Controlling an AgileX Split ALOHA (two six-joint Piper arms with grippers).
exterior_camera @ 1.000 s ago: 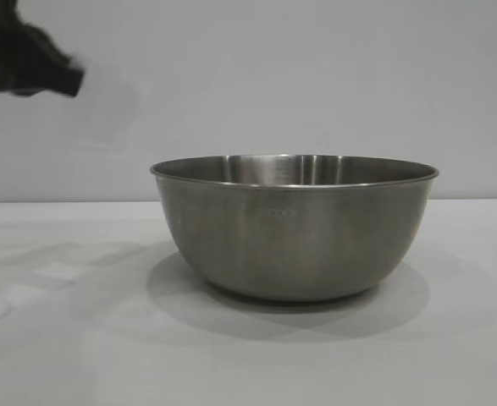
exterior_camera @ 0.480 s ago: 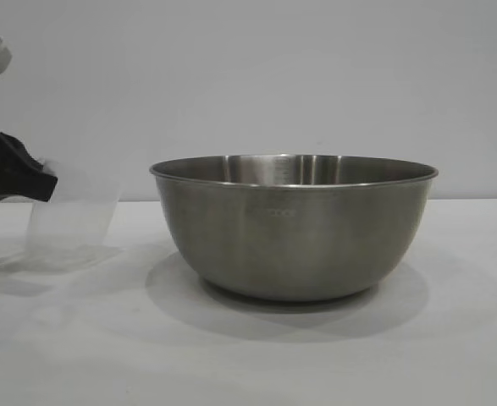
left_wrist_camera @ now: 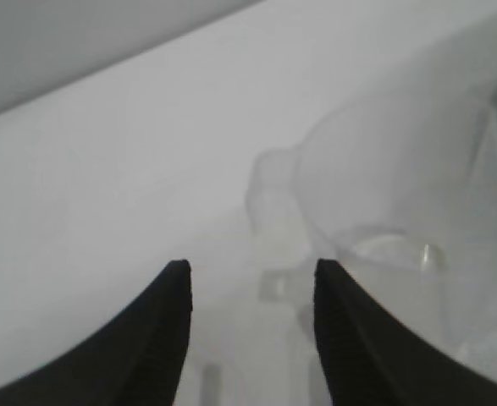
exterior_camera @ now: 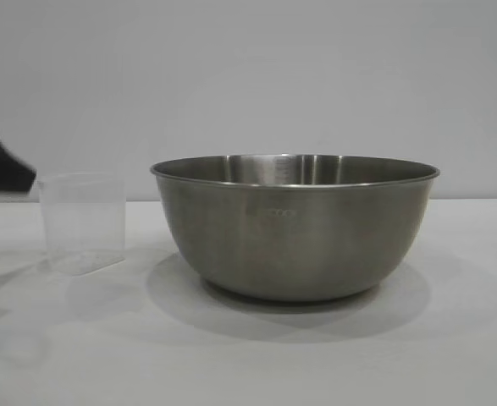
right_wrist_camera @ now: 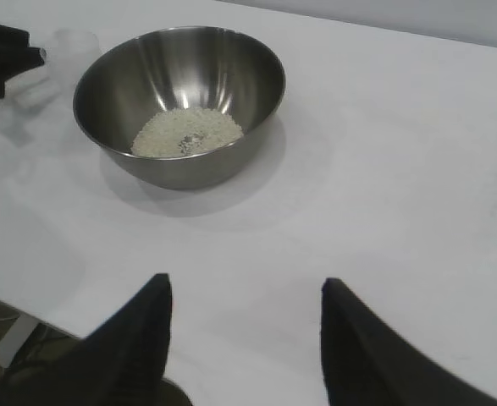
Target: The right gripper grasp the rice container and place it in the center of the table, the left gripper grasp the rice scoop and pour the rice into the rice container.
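Observation:
The rice container (exterior_camera: 295, 228), a wide steel bowl, stands on the white table (exterior_camera: 316, 355). The right wrist view shows it (right_wrist_camera: 180, 101) holding the rice (right_wrist_camera: 187, 131), a cream heap at its bottom. The rice scoop (exterior_camera: 83, 222), a translucent cup, stands upright and empty on the table left of the bowl. My left gripper (exterior_camera: 2, 169) is just left of the scoop and apart from it. In the left wrist view it (left_wrist_camera: 252, 271) is open, with the scoop (left_wrist_camera: 400, 211) and its loop handle (left_wrist_camera: 269, 194) just beyond the fingertips. My right gripper (right_wrist_camera: 244, 288) is open and empty, well back from the bowl.
The right wrist view shows the table's near edge with a cable and a white box (right_wrist_camera: 15, 338) below it. A plain grey wall (exterior_camera: 248, 76) stands behind the table.
My left gripper came down from the upper left with the scoop, stood it upright on the table, let go and drew back to the left. The bowl has not moved.

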